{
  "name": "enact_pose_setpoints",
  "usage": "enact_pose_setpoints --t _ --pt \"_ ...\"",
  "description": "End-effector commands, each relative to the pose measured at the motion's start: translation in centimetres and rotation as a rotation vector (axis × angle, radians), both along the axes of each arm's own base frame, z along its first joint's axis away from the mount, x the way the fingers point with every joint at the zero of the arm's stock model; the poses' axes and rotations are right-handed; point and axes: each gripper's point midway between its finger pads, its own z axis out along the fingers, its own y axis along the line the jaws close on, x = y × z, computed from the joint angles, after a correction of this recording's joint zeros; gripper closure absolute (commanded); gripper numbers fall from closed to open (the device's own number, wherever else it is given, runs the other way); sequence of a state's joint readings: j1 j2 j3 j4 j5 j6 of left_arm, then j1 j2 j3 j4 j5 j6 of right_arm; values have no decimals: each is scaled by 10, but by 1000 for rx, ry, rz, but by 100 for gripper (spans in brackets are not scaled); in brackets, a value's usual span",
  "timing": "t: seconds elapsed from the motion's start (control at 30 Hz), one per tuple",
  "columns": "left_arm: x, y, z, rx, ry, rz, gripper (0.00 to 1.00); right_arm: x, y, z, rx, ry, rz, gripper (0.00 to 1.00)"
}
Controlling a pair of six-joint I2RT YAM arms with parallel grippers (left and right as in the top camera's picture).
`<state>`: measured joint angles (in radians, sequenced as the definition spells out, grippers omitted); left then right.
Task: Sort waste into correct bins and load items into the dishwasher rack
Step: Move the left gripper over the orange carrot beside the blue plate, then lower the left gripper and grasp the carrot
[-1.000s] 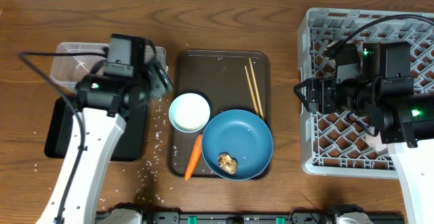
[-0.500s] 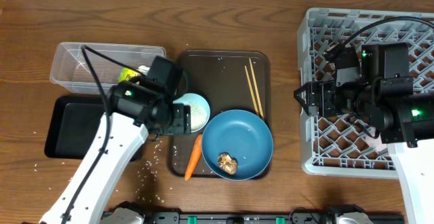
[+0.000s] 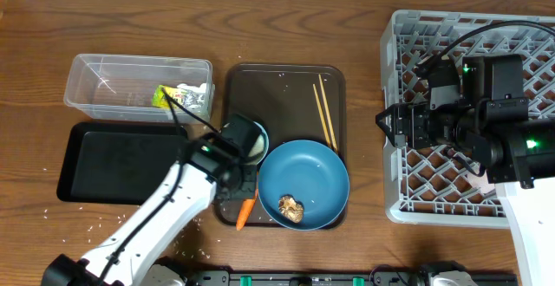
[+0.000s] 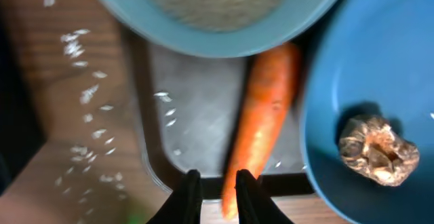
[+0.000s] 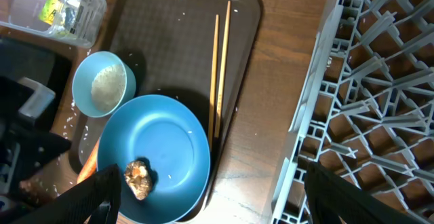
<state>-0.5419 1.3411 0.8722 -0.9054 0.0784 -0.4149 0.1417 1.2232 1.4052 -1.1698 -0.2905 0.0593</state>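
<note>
An orange carrot [image 3: 246, 212] [image 4: 261, 115] lies on the brown serving tray [image 3: 286, 87] between a light blue bowl [image 3: 254, 137] [image 4: 217, 7] and a large blue dish [image 3: 303, 178]. My left gripper [image 3: 247, 201] [image 4: 215, 198] is down over the carrot's thin end, its jaws nearly shut in the air above the tip. In the dish sits a brown food scrap [image 3: 290, 208] [image 4: 378, 149]. Two chopsticks [image 3: 325, 113] [image 5: 220, 75] rest on the tray. The crumpled wrapper [image 3: 178, 97] is inside the clear tub [image 3: 113, 87]. My right gripper [image 3: 381, 117] [image 5: 213, 190] hangs open at the left edge of the grey rack [image 3: 408, 199].
A shallow black tray [image 3: 104, 160] lies in front of the clear tub. Rice grains [image 3: 186, 225] are scattered on the wood left of the serving tray and in the bowl. The rack fills the right side of the table.
My left arm swung from the clear tub down to the carrot and its jaws narrowed in the air above the tip. The wrapper now shows in the tub. The right arm stayed put.
</note>
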Motion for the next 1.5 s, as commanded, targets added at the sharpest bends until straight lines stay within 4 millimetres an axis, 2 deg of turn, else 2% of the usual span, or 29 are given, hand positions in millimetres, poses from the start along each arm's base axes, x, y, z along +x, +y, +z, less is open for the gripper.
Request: enact_pose_setpoints --t 0.0,0.2,0.47,0.63,0.73,1.07,1.3,1.37,1.47 --pt "-6 -2 -11 20 1 22 87 0 2 1 -5 -5 7 20" --pt "-8 -3 -28 23 20 34 90 0 2 2 -5 -6 7 20" --pt "5 -54 -31 -139 -31 -94 90 0 2 2 -5 -7 7 21" --pt "3 -56 -40 -124 -10 -105 90 0 2 1 -5 -5 8 20" --pt "3 -56 -38 -121 -10 -103 90 0 2 1 -5 -5 7 20" --pt "18 -32 -7 -50 -81 -40 86 0 2 1 -5 -5 8 20" --pt "5 0 -11 83 -29 -8 85 -1 2 1 -6 -1 7 20" --pt "8 9 -12 125 -48 20 86 -1 2 1 -6 -1 7 21" --pt "14 13 -16 129 -64 42 86 -1 2 1 -6 -3 8 21"
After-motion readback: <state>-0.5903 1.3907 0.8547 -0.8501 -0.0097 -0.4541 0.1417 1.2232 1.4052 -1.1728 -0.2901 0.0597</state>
